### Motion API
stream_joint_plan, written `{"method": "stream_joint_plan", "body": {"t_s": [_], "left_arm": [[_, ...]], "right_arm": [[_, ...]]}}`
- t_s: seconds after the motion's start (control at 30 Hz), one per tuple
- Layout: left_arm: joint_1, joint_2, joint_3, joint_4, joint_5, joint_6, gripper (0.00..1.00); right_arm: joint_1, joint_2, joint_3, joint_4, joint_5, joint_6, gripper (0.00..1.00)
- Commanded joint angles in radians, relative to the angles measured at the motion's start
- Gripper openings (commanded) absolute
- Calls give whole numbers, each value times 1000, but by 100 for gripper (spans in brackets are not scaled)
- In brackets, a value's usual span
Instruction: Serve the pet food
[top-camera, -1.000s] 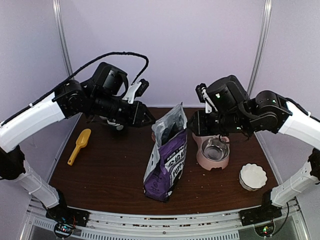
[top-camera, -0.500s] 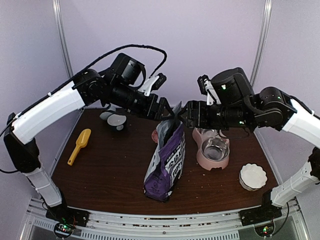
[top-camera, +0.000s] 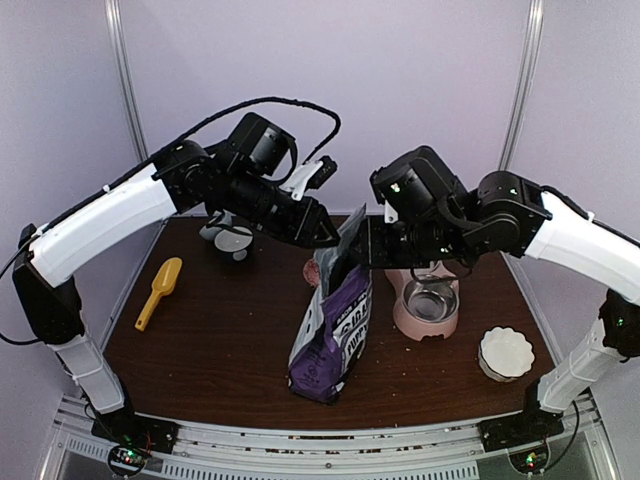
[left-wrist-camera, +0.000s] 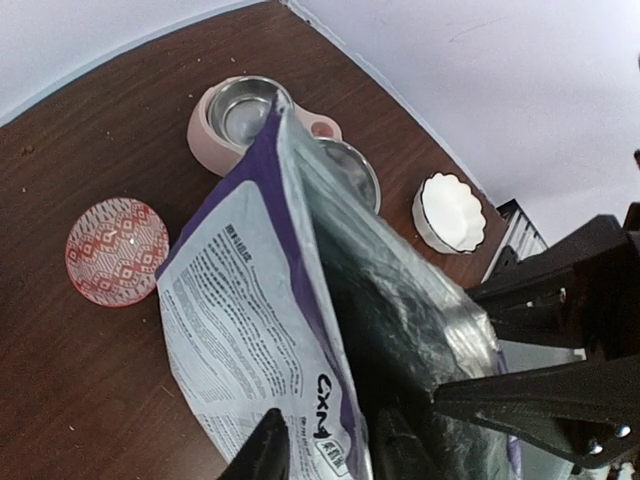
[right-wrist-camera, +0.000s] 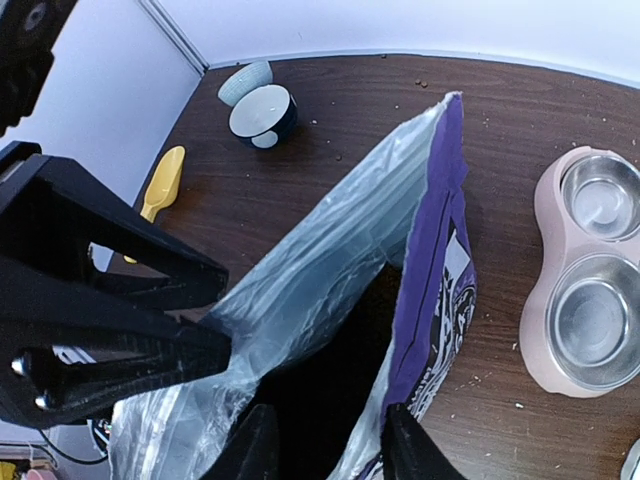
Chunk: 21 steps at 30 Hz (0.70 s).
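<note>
The purple puppy food bag (top-camera: 335, 315) stands open in the middle of the table. Its inside is dark and no pet food shows in it. My left gripper (top-camera: 325, 232) is at the bag's mouth. In the left wrist view (left-wrist-camera: 332, 455) it is open, one finger outside the printed white wall (left-wrist-camera: 240, 300) and the other inside. My right gripper (top-camera: 358, 248) is at the opposite side of the mouth. In the right wrist view (right-wrist-camera: 328, 445) it is open, one finger in the dark opening and the other outside the purple wall (right-wrist-camera: 440, 250).
A pink double feeder (top-camera: 428, 318) with steel bowls stands right of the bag, with a white fluted bowl (top-camera: 505, 352) nearer the front. A yellow scoop (top-camera: 158, 290) lies at the left. Two small bowls (top-camera: 232, 240) stand at the back left. A red patterned dish (left-wrist-camera: 117, 250) is behind the bag.
Both arms have closed in on the bag's mouth: the left swung right from over the back-left bowls, the right moved left. The bag top now sits between each gripper's fingers.
</note>
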Motion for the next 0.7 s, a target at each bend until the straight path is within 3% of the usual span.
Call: {"method": "stream_joint_plan", "body": {"t_s": [0.0, 0.2, 0.27, 0.53, 0.67], "left_arm": [[0, -14, 4, 10, -2, 24, 23], [-6, -10, 7, -10, -19, 34, 0], [-7, -12, 20, -38, -69, 43, 0], [-9, -19, 213, -285, -430, 81, 0], [-9, -37, 229, -365, -527, 46, 0]], "right_arm": [[-1, -5, 32, -47, 39, 7, 31], [-1, -1, 36, -65, 49, 4, 7], [0, 1, 42, -83, 62, 2, 0], [-32, 8, 221, -244, 165, -92, 0], [-39, -12, 223, -232, 170, -99, 0]]}}
